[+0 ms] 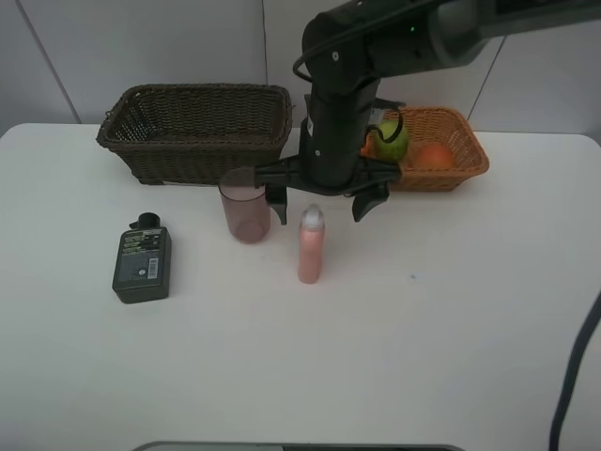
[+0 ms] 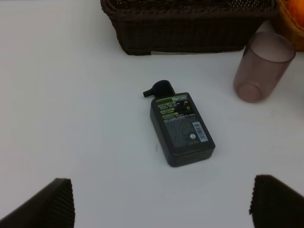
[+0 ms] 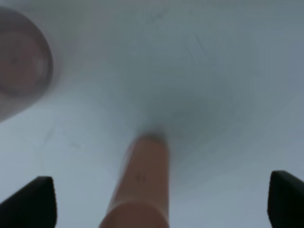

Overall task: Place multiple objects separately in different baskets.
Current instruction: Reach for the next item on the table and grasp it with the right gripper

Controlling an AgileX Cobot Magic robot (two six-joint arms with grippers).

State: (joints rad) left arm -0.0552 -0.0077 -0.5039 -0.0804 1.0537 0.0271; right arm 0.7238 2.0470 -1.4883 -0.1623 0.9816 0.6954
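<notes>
The slim pink white-capped bottle stands upright mid-table. My right gripper hangs open just above it, one finger on each side, not touching; the right wrist view looks down on the bottle between the fingertips. The translucent pink cup stands just left of the bottle. The dark green flask lies flat at the left. My left gripper is open and empty, short of the flask. The green fruit and the orange lie in the light tan basket. The peach is hidden.
The deep dark brown basket stands at the back left with nothing showing inside; it also shows in the left wrist view, with the cup beside it. The white table reaches to the front.
</notes>
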